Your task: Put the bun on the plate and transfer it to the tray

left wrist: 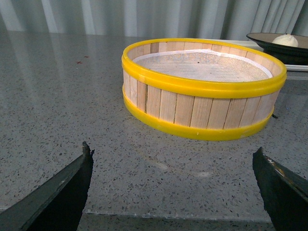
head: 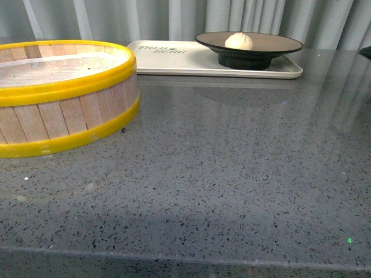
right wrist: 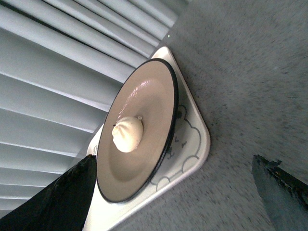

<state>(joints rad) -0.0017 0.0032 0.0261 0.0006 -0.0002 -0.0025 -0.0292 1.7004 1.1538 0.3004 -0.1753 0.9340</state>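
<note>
The white bun (head: 238, 41) (right wrist: 128, 134) rests in the tan, black-rimmed plate (head: 272, 41) (right wrist: 149, 96). That plate stands on the right end of the cream tray (head: 168, 58) (right wrist: 192, 149) at the back of the table. In the left wrist view the bun (left wrist: 286, 40) and plate (left wrist: 262, 40) show at the far edge. My left gripper (left wrist: 173, 166) is open over bare table in front of the steamer basket. My right gripper (right wrist: 173, 166) is open, a short way back from the tray's end, holding nothing. Only the tip of my right gripper shows in the front view, at the right edge.
A round wooden steamer basket (head: 58, 95) (left wrist: 202, 86) with yellow rims stands at the left, its white liner bare. Grey speckled tabletop (head: 232, 174) spreads between it and the front edge. Pleated grey curtains (head: 174, 17) hang behind the table.
</note>
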